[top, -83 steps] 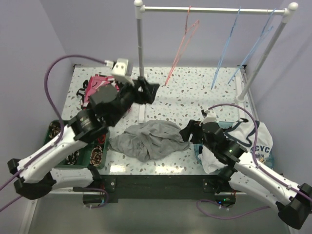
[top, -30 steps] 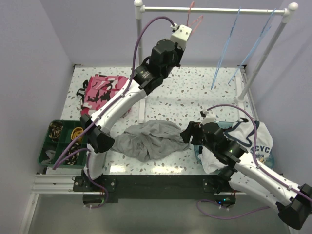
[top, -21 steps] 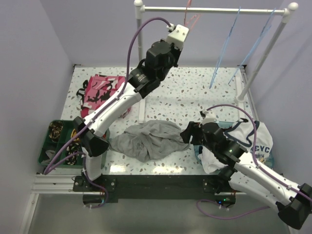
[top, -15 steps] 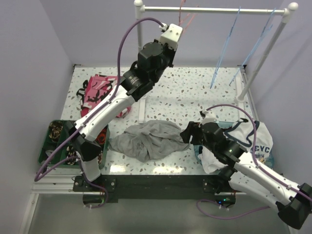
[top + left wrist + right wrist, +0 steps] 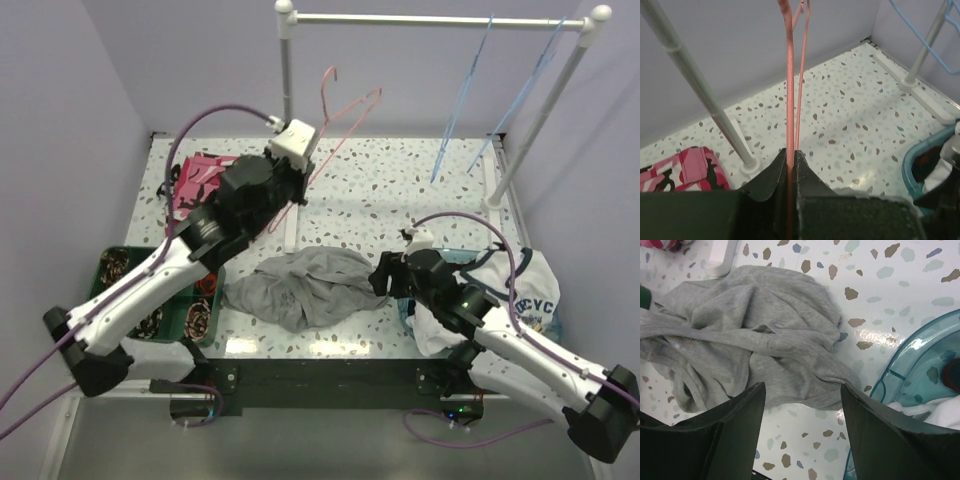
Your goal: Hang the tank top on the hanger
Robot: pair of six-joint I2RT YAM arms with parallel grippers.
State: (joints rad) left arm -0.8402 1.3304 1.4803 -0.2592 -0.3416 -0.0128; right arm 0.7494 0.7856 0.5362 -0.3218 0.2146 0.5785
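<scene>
The pink wire hanger is off the rail and tilted in the air over the back of the table. My left gripper is shut on its shoulder wire. In the left wrist view the hanger wire runs straight up from between the closed jaws of the left gripper. The grey tank top lies crumpled on the table near the front. My right gripper hovers at its right edge. In the right wrist view the right gripper stands open and empty just above the tank top.
A white rack rail holds light-blue hangers; its post stands near the left arm. A pink camouflage cloth lies back left, a green tray front left. A teal basket with a white garment sits at the right.
My left arm has dropped down and leftwards from the rail, bringing the pink hanger off it. The right arm has barely moved.
</scene>
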